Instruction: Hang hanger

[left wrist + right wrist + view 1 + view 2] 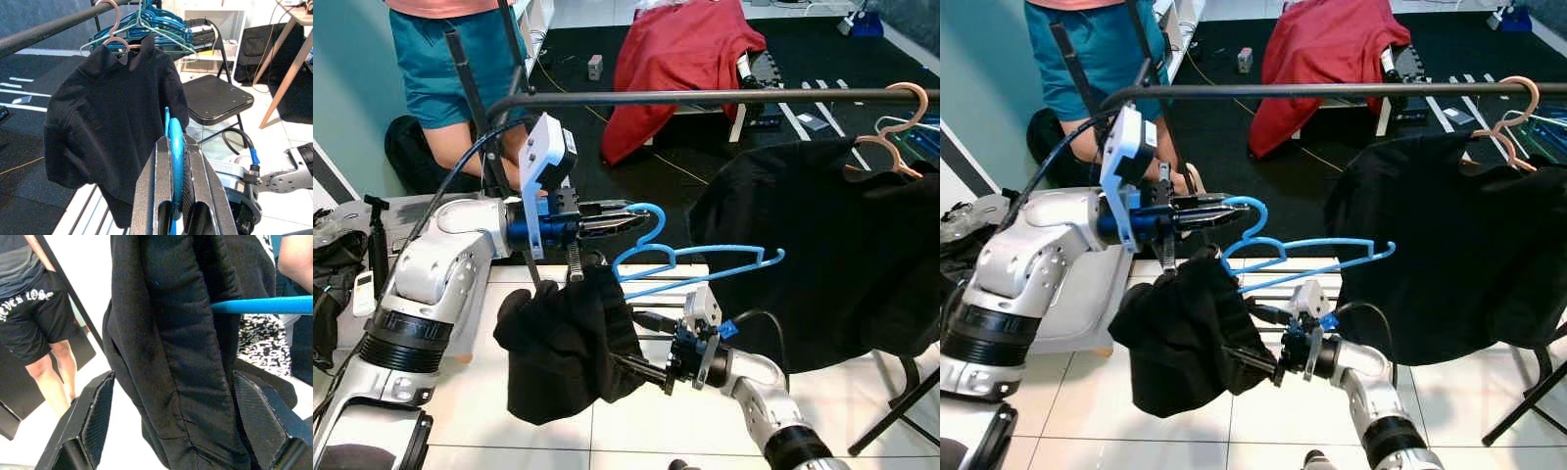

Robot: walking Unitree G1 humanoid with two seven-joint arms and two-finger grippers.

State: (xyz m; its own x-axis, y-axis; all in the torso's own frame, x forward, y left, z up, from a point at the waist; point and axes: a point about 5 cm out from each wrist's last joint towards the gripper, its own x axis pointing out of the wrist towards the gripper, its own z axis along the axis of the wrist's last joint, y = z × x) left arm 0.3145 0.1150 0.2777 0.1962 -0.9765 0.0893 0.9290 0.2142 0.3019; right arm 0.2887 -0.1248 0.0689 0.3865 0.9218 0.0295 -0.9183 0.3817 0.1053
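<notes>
Item: blue hanger (690,262), plastic, held in the air below the black clothes rail (705,96) and not hooked on it. We record its hook pinched between the closed fingers of the left gripper (628,217); in the left wrist view the blue hook (175,152) sits clamped between the two fingers.

Item: black garment (563,343), bunched and hanging off the left end of the blue hanger, below the left gripper. The right gripper (641,370) reaches into it from the right; we see its fingers (95,418) spread with the cloth between them, not pressed onto it.

Item: second black garment (822,245), on a pink hanger (893,132) hooked over the rail at the right.

Item: person in teal shorts (445,59), behind the rail at the left.
</notes>
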